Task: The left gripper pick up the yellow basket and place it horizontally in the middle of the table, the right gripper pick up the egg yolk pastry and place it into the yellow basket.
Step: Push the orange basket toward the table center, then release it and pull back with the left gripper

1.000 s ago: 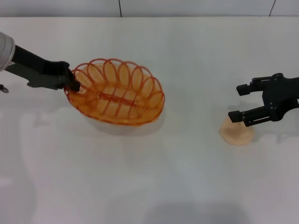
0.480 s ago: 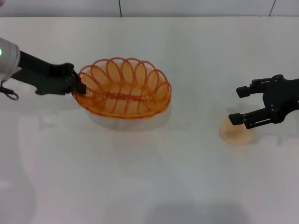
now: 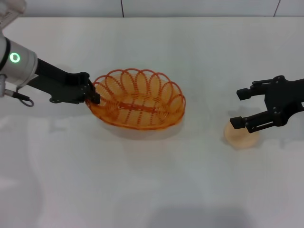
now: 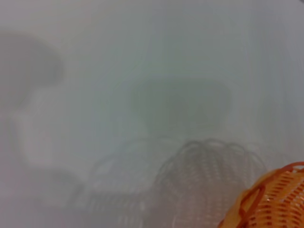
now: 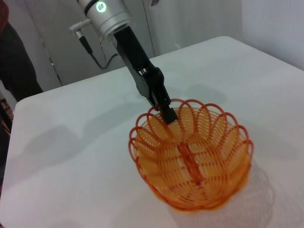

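Observation:
The yellow basket (image 3: 137, 99) is an orange wire oval, held off the white table (image 3: 152, 190) left of centre, its long side across the view. My left gripper (image 3: 94, 97) is shut on the rim at the basket's left end. The basket's edge shows in the left wrist view (image 4: 268, 199), and the whole basket shows in the right wrist view (image 5: 192, 159) with the left gripper (image 5: 166, 111) on its rim. My right gripper (image 3: 242, 108) is open, hovering just above the egg yolk pastry (image 3: 241, 135), which lies on the table at the right.
A grey wall strip (image 3: 152, 7) runs along the table's far edge. In the right wrist view a person in dark clothes (image 5: 16, 61) stands beyond the table's far corner.
My left gripper has carried the basket to the right, toward the table's middle, and a little nearer. The basket has levelled. The right gripper and the pastry have stayed put.

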{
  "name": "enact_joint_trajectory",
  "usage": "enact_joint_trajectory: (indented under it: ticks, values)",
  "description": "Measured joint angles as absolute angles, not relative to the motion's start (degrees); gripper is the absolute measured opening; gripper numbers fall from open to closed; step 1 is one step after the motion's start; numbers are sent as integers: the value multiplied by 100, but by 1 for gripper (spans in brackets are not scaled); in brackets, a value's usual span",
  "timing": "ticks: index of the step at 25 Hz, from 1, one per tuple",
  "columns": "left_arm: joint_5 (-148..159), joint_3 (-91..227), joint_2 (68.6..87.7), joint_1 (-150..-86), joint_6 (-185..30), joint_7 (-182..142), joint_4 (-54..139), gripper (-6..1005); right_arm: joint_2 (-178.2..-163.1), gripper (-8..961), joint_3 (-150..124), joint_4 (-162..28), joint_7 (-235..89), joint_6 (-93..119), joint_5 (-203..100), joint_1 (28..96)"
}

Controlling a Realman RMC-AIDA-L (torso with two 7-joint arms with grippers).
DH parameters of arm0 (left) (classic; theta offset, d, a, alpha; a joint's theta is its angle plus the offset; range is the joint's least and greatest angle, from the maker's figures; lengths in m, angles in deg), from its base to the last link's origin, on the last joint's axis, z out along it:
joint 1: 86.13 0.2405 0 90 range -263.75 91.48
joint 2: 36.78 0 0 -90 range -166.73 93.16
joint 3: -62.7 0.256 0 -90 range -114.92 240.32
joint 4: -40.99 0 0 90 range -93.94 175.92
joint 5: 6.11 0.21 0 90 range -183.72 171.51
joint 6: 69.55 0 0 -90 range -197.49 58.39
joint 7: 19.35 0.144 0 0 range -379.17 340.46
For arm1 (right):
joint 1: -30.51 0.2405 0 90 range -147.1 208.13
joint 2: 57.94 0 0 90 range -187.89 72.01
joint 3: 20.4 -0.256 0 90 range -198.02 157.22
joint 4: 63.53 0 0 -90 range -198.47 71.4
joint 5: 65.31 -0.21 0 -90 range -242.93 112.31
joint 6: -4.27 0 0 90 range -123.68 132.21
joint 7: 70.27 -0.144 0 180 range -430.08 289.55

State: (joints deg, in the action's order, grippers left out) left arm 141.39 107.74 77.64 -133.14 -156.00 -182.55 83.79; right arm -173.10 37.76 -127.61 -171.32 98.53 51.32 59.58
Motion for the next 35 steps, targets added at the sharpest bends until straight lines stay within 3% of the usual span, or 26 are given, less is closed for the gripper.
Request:
enact_joint_trajectory:
  ticks: [14, 35]
  values:
    - [14090, 10777, 7937, -13432, -15179, -18197, 8050, 84, -17317, 860, 3817, -12806, -17134, 9929, 5123, 5969]
    - [13913, 10779, 8013, -13438, -14892, -18175, 7852, 83, -17316, 860, 3813, -12796, -17095, 9972, 5123, 5961]
